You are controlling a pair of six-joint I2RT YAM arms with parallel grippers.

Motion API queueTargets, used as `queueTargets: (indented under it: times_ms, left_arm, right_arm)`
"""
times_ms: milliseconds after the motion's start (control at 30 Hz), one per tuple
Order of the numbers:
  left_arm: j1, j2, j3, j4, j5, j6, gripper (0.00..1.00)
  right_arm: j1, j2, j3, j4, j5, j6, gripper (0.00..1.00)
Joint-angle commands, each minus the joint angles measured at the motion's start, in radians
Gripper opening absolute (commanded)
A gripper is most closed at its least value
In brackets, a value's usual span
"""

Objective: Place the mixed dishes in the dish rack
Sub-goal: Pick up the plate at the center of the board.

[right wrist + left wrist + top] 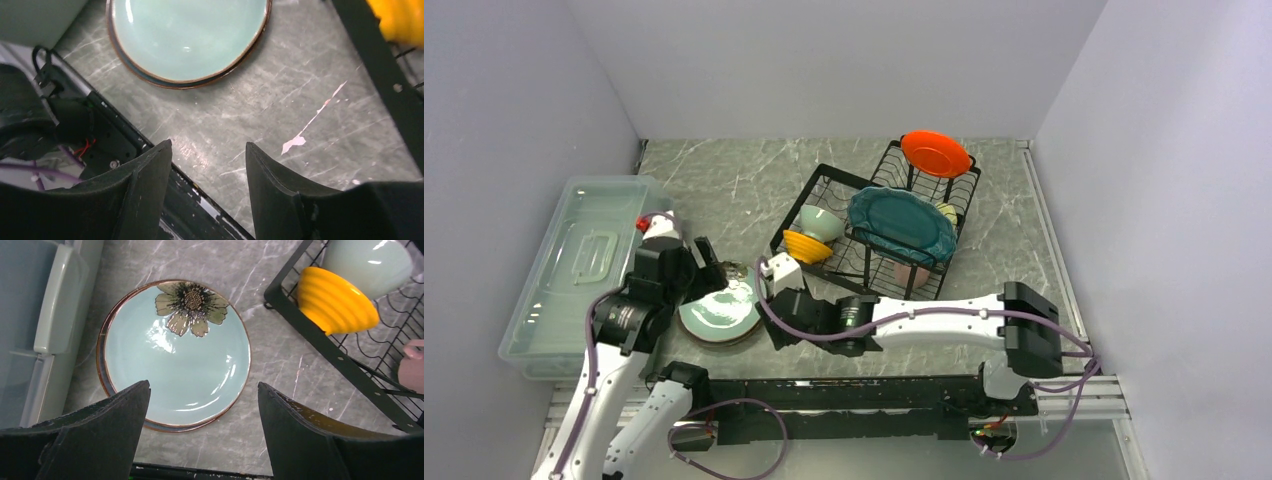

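Pale lilac-grey walls [844,60] on three sides, grey marbled tabletop [724,185], even soft light

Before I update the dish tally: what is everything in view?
dish rack: 1, black wire, mid-table
small plate: 1, orange-red, atop rack's raised tier
large plate: 1, teal, tilted on rack
ribbed bowl: 1, orange-yellow, rack's lower tray
smooth bowl: 1, pale green, beside it
mug: 1, pink, in rack, partly hidden
flower plates: seemingly 2 stacked, pale teal, on table beside rack
lidded bin: 1, clear, table's left
table: 1, grey marbled
left pincer: 1, black, open above flower plates
right pincer: 1, black, open over table
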Motion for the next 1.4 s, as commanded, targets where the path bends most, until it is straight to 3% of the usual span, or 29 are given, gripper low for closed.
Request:
queueTargets:
  times_ms: [0,367,600,1000,1367]
  left_arm:
    - [-0.002,0.081,0.048,-0.021,-0.046,-0.029,0.85]
    - [-0.001,0.275,0.052,0.008,-0.045,0.0,0.8]
    - [0.044,0.382,0.041,0.03,-0.037,0.015,0.72]
    - [0.221,0.595,0.04,0.056,0.109,0.065,0.54]
    - [0.239,0.727,0.038,0.064,0.15,0.071,0.46]
  right_arm:
    - [-0.057,0.04,-0.02,0.137,-0.084,0.202,0.58]
    - [-0.154,0.225,0.001,0.282,-0.194,0.398,0.59]
    - [-0.178,0.285,0.027,0.31,-0.203,0.404,0.58]
    - [-0.228,0.311,0.013,0.401,-0.235,0.398,0.55]
    - [-0.248,0.326,0.001,0.463,-0.282,0.389,0.54]
